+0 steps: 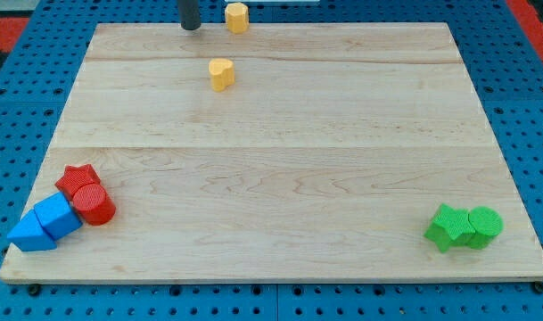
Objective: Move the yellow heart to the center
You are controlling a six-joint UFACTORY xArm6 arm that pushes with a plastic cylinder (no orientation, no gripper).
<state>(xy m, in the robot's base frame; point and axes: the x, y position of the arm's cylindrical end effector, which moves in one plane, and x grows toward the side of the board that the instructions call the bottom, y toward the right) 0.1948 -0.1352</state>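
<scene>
1. My tip (191, 28) sat at the board's (271, 178) top edge, left of centre; it was a bare rod, grasping nothing.
2. The yellow heart (221, 74) lay just below and right of my tip, apart from it, in the board's upper part.
3. A yellow hexagon (237, 17) stood right of my tip at the top edge.
4. Far below-left clustered the red star (77, 178), red cylinder (94, 203), blue cube (58, 216) and blue triangle (29, 234).
5. Far below-right, two green blocks (464, 226) touched.
</scene>
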